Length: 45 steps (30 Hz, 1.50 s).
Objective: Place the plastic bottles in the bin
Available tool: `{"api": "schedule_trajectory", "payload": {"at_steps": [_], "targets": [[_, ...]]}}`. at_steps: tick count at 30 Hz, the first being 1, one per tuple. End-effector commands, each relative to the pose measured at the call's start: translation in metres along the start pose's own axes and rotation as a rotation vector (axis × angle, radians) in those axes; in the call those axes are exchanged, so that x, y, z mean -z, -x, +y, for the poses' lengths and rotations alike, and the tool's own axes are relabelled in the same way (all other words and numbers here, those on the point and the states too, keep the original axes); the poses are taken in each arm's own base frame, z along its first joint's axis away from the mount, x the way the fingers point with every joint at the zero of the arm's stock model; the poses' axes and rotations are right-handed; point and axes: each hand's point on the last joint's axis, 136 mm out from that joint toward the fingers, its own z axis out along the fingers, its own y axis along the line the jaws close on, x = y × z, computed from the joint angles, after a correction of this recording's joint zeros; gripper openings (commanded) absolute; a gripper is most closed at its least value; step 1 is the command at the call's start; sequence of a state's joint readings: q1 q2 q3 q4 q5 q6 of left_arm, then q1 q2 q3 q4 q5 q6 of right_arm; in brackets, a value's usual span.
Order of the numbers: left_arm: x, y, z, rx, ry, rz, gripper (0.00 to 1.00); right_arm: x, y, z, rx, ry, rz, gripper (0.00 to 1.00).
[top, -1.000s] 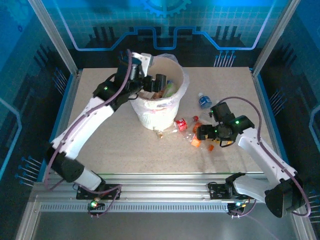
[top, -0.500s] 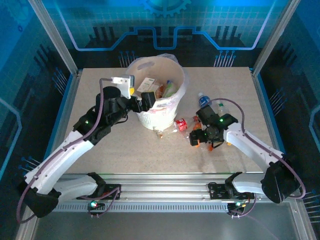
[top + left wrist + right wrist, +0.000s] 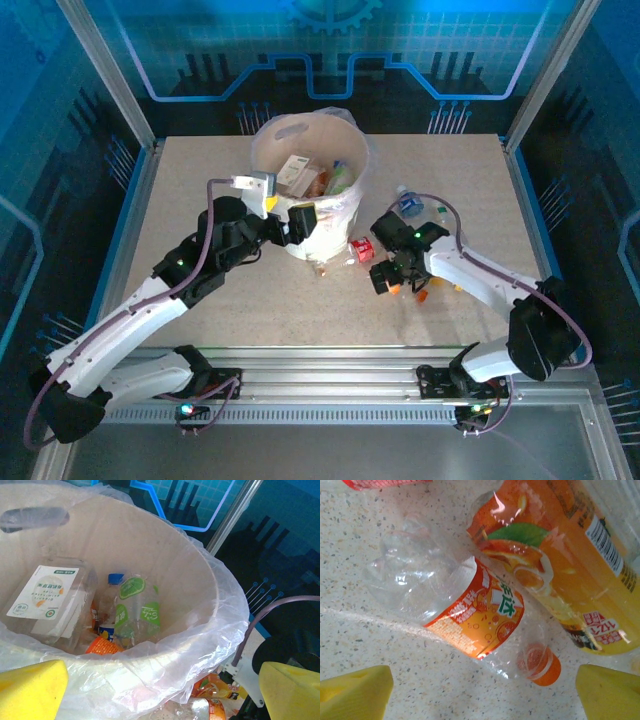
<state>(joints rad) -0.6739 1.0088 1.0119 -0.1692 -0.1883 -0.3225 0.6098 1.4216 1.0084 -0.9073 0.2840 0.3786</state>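
No word could be read in full. The crushed orange-labelled bottle (image 3: 475, 625) on the surface carried white and green Chinese characters, broken by creases. The larger orange bottle (image 3: 555, 565) bore a barcode (image 3: 605, 540) with digits too small to read and a red-and-white panel of Chinese print. Inside the bin (image 3: 170, 555), the white-labelled box (image 3: 47, 592) showed tiny print and a round green mark, and the green-labelled bottle (image 3: 137, 612) showed blurred white lettering.

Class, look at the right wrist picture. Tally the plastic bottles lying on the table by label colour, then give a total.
Orange-labelled: 2, a crushed clear plastic bottle with an orange cap and a fuller plastic bottle of orange drink.
Red-labelled: 1, a red-labelled plastic bottle, just its edge at the top of the view.
Total: 3.
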Motion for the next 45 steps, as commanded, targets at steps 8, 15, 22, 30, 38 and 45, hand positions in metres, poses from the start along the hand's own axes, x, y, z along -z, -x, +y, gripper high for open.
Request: {"api": "schedule_trajectory", "payload": {"at_steps": [8,15,22,30,38,45], "targets": [[0.008,0.008,-0.011,-0.038,-0.046,-0.039,0.99,-0.009,0.012,0.008,0.077,-0.014,-0.022,0.93],[0.013,0.004,-0.005,-0.032,-0.023,-0.044,0.99,-0.015,0.008,0.020,0.103,0.029,-0.029,0.92],[0.016,0.004,-0.002,-0.027,-0.012,-0.046,0.99,-0.023,0.010,0.027,0.115,0.043,-0.018,0.91],[0.023,0.008,0.002,-0.032,0.002,-0.072,0.99,-0.031,0.005,0.029,0.101,0.043,-0.005,0.92],[0.025,0.008,0.005,-0.038,0.017,-0.077,0.99,-0.040,-0.008,0.032,0.088,0.039,0.028,0.92],[0.025,0.007,0.006,-0.045,0.021,-0.074,0.99,-0.040,-0.017,0.034,0.077,0.030,0.043,0.92]]}}
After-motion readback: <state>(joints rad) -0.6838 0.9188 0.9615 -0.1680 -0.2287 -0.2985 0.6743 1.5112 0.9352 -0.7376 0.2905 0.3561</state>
